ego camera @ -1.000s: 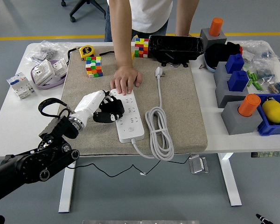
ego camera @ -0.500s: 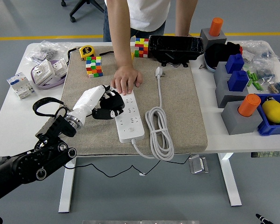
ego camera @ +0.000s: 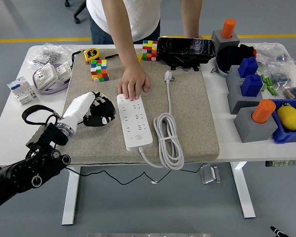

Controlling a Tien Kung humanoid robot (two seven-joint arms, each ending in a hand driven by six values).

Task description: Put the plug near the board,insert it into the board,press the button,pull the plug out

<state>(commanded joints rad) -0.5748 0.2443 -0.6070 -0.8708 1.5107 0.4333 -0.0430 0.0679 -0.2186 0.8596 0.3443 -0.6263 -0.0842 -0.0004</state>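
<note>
A white power strip lies lengthwise on the beige mat. Its white plug lies unplugged on the mat to the strip's upper right, and its cord is coiled beside the strip. My left hand, white with black fingers, hovers over the mat just left of the strip, fingers loosely curled and holding nothing. A person's hand presses down on the strip's far end. My right arm is out of view.
Two colour cubes, a yellow tape measure and a black box lie along the mat's far edge. Grey blocks with blue and orange pegs stand at the right. White breakers lie at the left.
My left hand has drawn back to the left, off the power strip, and now sits beside it. The person at the far side has shifted left; their hand stays on the strip.
</note>
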